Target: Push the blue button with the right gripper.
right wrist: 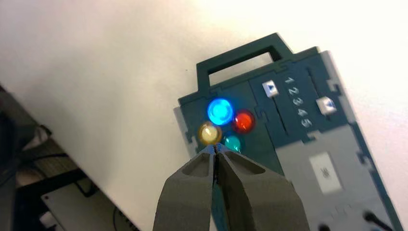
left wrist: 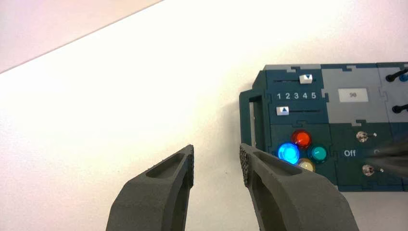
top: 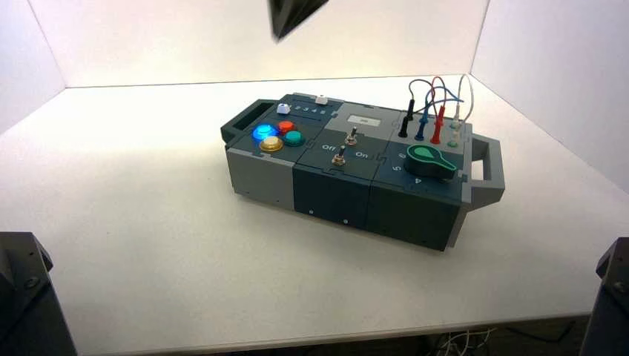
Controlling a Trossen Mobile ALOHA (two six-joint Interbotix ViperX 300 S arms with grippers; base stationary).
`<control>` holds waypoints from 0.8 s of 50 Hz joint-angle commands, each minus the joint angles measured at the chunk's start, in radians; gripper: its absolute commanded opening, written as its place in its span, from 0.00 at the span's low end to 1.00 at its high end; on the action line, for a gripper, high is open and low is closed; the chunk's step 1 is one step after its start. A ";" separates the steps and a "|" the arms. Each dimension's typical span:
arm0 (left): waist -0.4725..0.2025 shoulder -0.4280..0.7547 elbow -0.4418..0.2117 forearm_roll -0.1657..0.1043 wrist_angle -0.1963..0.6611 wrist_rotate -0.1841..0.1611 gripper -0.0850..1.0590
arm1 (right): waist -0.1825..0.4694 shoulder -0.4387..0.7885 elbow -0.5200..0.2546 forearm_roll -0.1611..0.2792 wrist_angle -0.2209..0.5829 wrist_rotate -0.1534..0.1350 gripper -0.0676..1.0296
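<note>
The blue button (top: 263, 133) glows on the box's left end, beside red, yellow and teal buttons. It also shows lit in the left wrist view (left wrist: 288, 153) and the right wrist view (right wrist: 220, 111). My right gripper (right wrist: 215, 148) is shut and empty, held above the box. In its wrist view its tips lie between the yellow button (right wrist: 210, 133) and the teal button (right wrist: 233, 142), apart from the blue one. My left gripper (left wrist: 216, 156) is open and empty over bare table, left of the box's handle.
The box (top: 334, 189) stands turned on the white table, with a handle (top: 489, 167) at each end. It bears two sliders (left wrist: 306, 78), two toggle switches (top: 353, 136), a green knob (top: 430, 159) and plugged wires (top: 423, 122). A dark gripper part (top: 293, 15) shows at the top edge.
</note>
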 commanded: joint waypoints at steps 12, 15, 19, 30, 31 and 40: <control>-0.026 0.018 -0.011 -0.005 -0.006 0.002 0.53 | -0.006 -0.370 0.199 0.002 -0.028 0.023 0.26; -0.035 0.025 -0.012 -0.005 -0.006 0.003 0.53 | -0.012 -0.423 0.224 0.002 -0.026 0.026 0.33; -0.048 0.031 -0.012 -0.003 -0.006 0.003 0.53 | -0.026 -0.497 0.259 0.003 -0.026 0.031 0.40; -0.080 0.043 -0.011 -0.005 -0.005 0.002 0.53 | -0.104 -0.707 0.353 0.006 -0.020 0.043 0.70; -0.083 0.044 -0.011 -0.003 -0.006 0.003 0.53 | -0.123 -0.741 0.368 0.006 -0.015 0.043 0.76; -0.095 0.048 -0.012 -0.005 -0.005 0.003 0.53 | -0.218 -0.910 0.442 -0.003 0.012 0.021 0.88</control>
